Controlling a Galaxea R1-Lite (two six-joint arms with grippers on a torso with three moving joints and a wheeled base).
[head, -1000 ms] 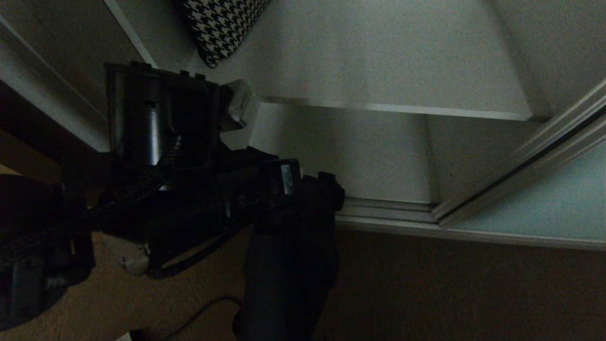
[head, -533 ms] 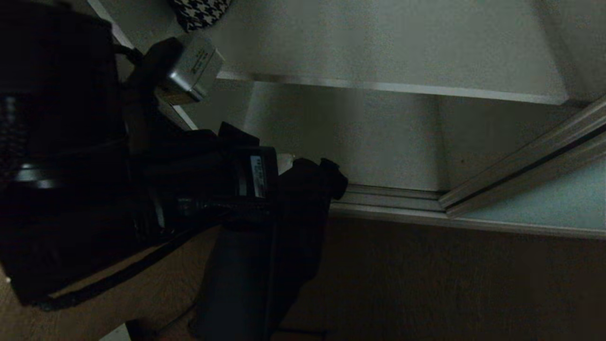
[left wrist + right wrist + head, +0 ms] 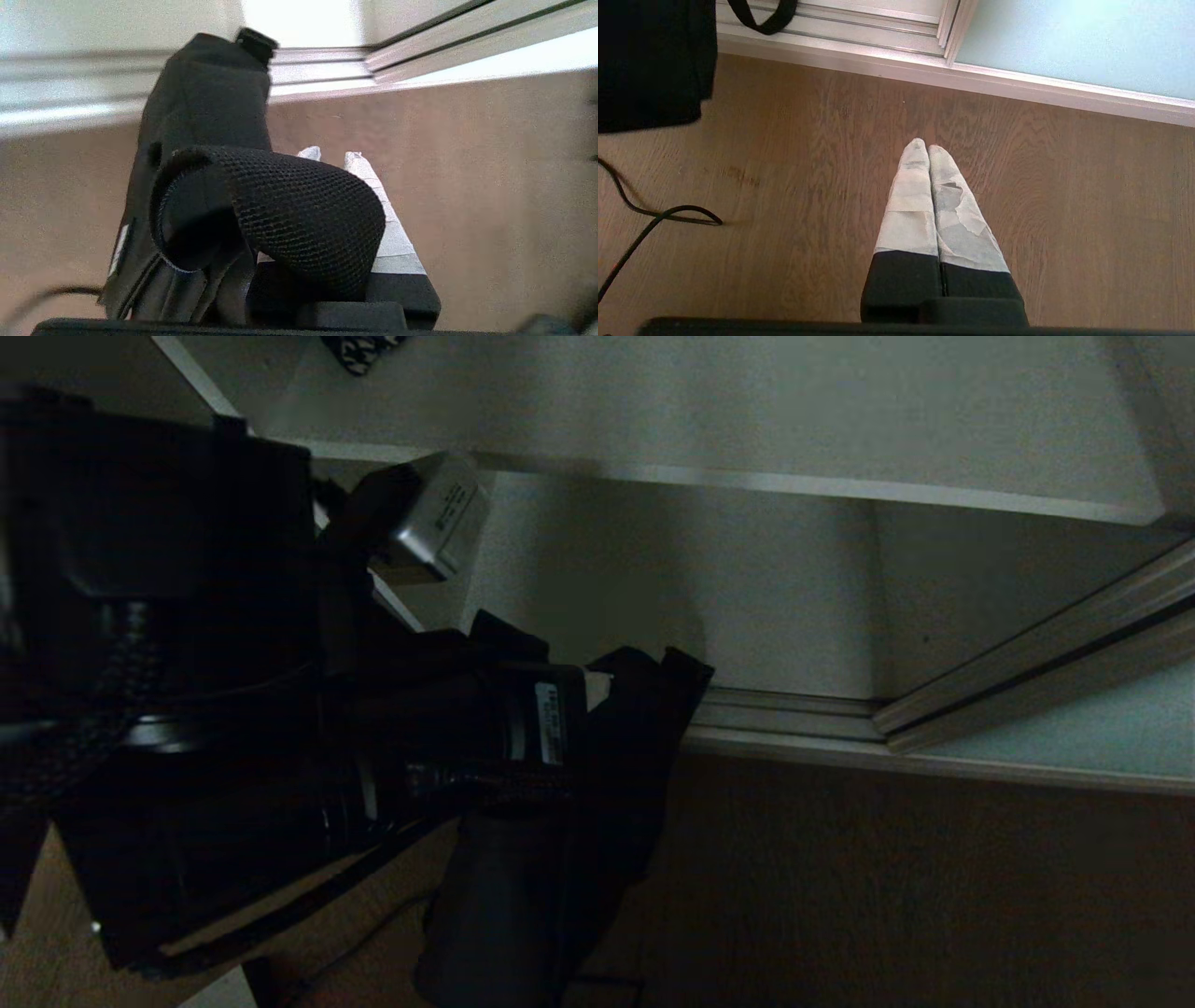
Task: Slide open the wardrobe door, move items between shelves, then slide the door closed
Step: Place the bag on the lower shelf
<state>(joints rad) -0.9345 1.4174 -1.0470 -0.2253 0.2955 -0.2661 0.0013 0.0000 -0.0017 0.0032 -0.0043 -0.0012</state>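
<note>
While the soft black fabric bundle [image 3: 597,775] hangs from the left end effector [image 3: 597,709] in the head view, it sits low in front of the open wardrobe, over the brown wood floor [image 3: 887,896]. The wide white-grey shelf board [image 3: 747,411] is above it, and the frosted pale blue sliding door [image 3: 1074,737] is pushed off to the right. To do this step well, I think the arm should lift the bundle clear of the shelf's front edge before pushing it in, so the straps do not catch. A small white label [image 3: 551,723] shows on the arm, but its writing is too small to read.

In the left wrist view, the pale fingers [image 3: 359,163] are nearly pressed together, pinching the bundle's mesh strap [image 3: 299,205].

In the right wrist view, the right end effector [image 3: 928,149] is pressed together, holding nothing, over the floor.
</note>
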